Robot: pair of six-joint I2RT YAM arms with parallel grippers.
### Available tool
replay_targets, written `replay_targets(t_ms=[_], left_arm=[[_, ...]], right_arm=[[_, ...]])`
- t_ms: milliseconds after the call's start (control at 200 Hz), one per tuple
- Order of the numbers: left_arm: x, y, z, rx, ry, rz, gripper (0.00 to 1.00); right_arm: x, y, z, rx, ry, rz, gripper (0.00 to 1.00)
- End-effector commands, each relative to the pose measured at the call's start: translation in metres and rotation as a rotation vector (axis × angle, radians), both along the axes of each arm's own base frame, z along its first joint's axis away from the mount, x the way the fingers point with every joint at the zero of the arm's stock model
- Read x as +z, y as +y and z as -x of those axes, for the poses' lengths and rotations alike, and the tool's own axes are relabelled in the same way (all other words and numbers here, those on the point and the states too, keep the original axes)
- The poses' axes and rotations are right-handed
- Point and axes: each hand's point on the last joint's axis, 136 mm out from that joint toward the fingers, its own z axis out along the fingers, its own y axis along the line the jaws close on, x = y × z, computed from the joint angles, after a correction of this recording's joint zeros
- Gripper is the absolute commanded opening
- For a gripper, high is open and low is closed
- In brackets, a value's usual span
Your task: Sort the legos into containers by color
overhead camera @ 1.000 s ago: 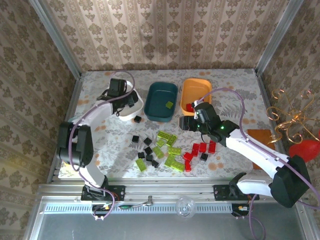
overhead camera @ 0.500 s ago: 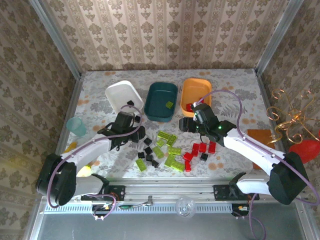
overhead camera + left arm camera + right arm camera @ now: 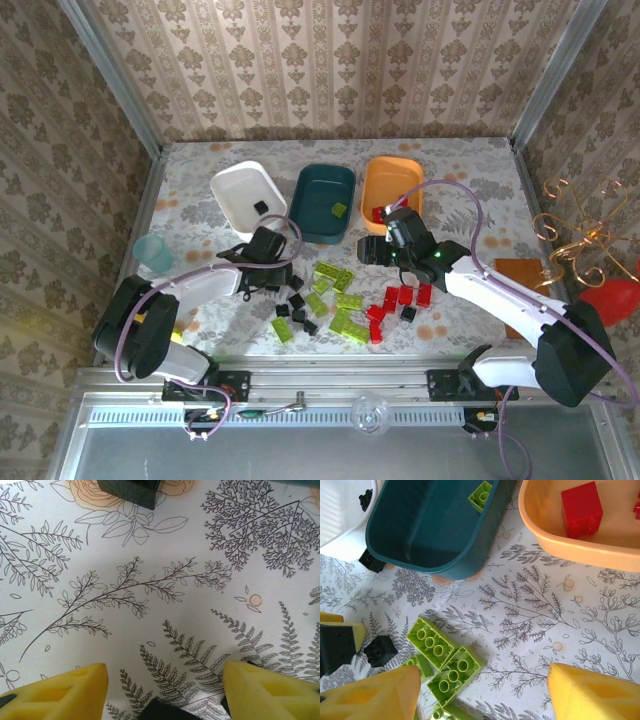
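Many legos (image 3: 348,300) lie loose at mid-desk (image 3: 200,160). Left jaws stand apart astride a black brick (image 3: 167,714), its likely pick; right jaws gape empty above lime plates (image 3: 455,672). Beyond, near the far-left corner, waits the white tray (image 3: 232,185) for blacks.

- Containers — white tray (image 3: 238,187) holds one black brick (image 3: 261,207), dark teal tray (image 3: 318,192) one lime brick (image 3: 339,209), orange tray (image 3: 392,178) red bricks (image 3: 379,213).
- Loose legos (image 3: 349,301) — black, lime, red — lie scattered just before them.

White-black arms (image 3: 500,295), yellow foam fingertips (image 3: 55,692)
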Motion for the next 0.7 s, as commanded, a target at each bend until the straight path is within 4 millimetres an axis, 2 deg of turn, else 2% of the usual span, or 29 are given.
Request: replay_targets(t_ms=[0,145,225,300,505,690], left_arm=[[-0.008,0.002,0.001,0.001,-0.001,-0.020,0.59],[-0.013,-0.002,0.002,0.003,0.017,0.001,0.48],[-0.010,-0.003,0.005,-0.001,0.022,0.008,0.59],[-0.003,-0.004,0.010,-0.007,0.009,0.010,0.65],[0.017,-0.005,0.029,-0.033,-0.017,0.028,0.63],[0.004,-0.003,0.048,-0.049,0.025,0.014,0.64]], right_arm=[[0.004,0.000,0.000,-0.009,-0.012,-0.005,0.69],[0.001,0.000,0.001,-0.007,-0.007,-0.001,0.69],[0.002,-0.001,0.002,-0.006,-0.008,0.000,0.69],[0.002,-0.002,0.003,-0.007,-0.011,0.001,0.70],[-0.001,-0.003,0.003,-0.006,-0.009,0.004,0.70],[-0.004,-0.002,0.003,-0.008,-0.004,-0.003,0.70]])
